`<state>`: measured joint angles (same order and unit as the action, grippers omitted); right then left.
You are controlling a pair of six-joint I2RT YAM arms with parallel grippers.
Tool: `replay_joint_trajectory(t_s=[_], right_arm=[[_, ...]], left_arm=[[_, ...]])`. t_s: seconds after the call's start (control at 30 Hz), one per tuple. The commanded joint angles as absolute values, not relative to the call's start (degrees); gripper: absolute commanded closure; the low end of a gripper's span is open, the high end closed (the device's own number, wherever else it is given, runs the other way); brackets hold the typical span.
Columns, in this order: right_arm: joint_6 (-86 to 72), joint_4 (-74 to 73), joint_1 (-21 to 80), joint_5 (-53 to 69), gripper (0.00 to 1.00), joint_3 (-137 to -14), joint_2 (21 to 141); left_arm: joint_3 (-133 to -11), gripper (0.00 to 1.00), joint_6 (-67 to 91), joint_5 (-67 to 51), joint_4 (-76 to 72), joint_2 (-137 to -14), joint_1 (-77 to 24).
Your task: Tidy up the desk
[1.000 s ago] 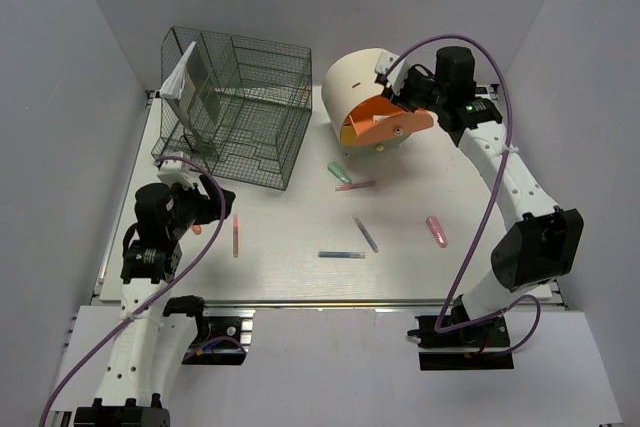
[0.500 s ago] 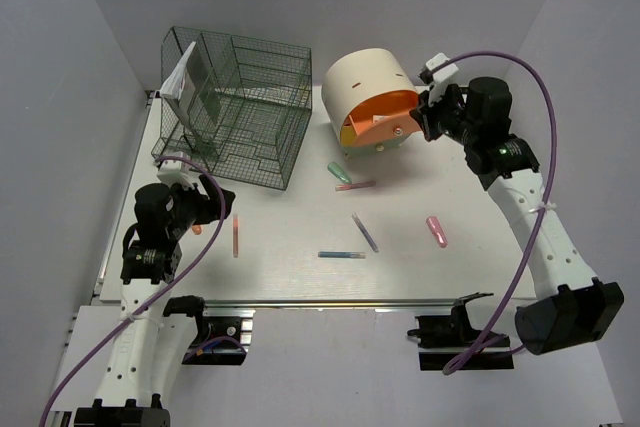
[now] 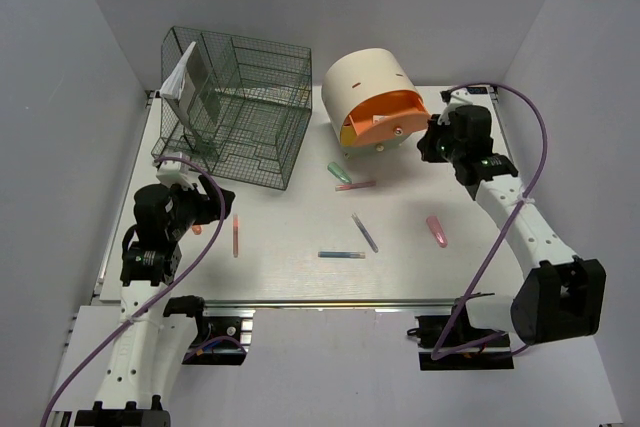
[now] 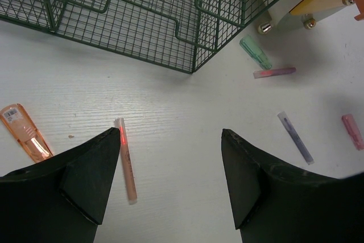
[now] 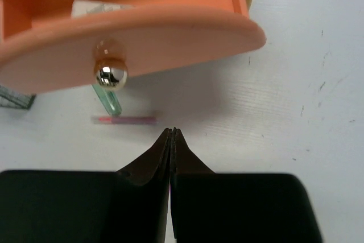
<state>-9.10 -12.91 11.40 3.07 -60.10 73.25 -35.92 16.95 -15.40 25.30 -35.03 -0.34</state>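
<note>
The orange marker (image 4: pixel 25 132) at the lower left of the left wrist view bears a small label, too small to read. The desk (image 3: pixel 300 282) fills the middle of the top view, beneath both grippers. The left gripper (image 4: pixel 170 135) hangs with jaws wide over bare desk, a pink pen (image 4: pixel 126 160) beside one finger. The right gripper (image 5: pixel 171 132) is pressed closed on nothing, just below the knob (image 5: pixel 111 75) of the orange drawer (image 5: pixel 131 27). Bare room lies along the rail (image 3: pixel 330 302) at the bottom edge.

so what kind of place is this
Probably a robot lab bench staged as a desk: white walls enclose it, two arms are bolted at its edge, pens lie scattered near a wire rack.
</note>
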Motion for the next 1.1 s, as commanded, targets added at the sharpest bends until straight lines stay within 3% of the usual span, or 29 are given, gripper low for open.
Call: replay_joint_trajectory(t_s=[0.0,0.4,0.5,0.6,1.07], right_arm=[[-15.28,-2.12,10.9,0.35,1.0,-60.47,73.91],[-23.9,4.12,11.08,3.16,1.0,-63.99,83.58],[-25.22,8.16,11.16,4.83,0.85,-63.28,84.46],[-25.23,8.96,11.16,5.01,0.78,-63.72,85.08],[-23.99,10.37,11.16,8.08,0.62,-68.29,92.02]], left_arm=[[-35.33,0.19,16.7,-15.38,25.05,-34.37,-0.09],[-35.33,0.19,16.7,-14.94,25.23,-34.89,-0.09],[-35.42,0.19,16.7,-14.77,25.31,-35.07,-0.09],[-35.42,0.19,16.7,-14.77,25.23,-35.16,-0.09],[-35.42,0.19,16.7,-14.68,25.31,-35.68,-0.09]])
